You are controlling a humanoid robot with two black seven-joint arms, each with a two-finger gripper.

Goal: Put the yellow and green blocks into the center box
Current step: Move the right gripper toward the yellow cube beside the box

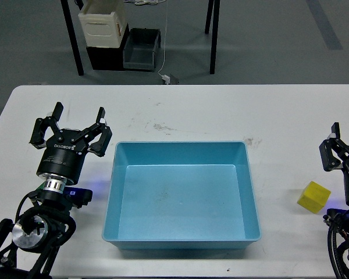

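The yellow block point(313, 196) lies on the white table to the right of the center box point(180, 144), a light-blue tray with nothing in it. A green block shows partly behind my left arm, just below its gripper. My left gripper point(79, 111) stands left of the tray's far-left corner, fingers spread wide and holding nothing. My right gripper point(336, 145) is cut off by the right edge, just above and right of the yellow block. Only one side of it shows, so I cannot say how its jaws stand.
The white table point(180, 107) ends at a far edge. On the floor beyond it sit a cream-white crate point(102, 23) and a dark grey bin point(141, 49) between black table legs. A thin white cable point(164, 58) hangs down there.
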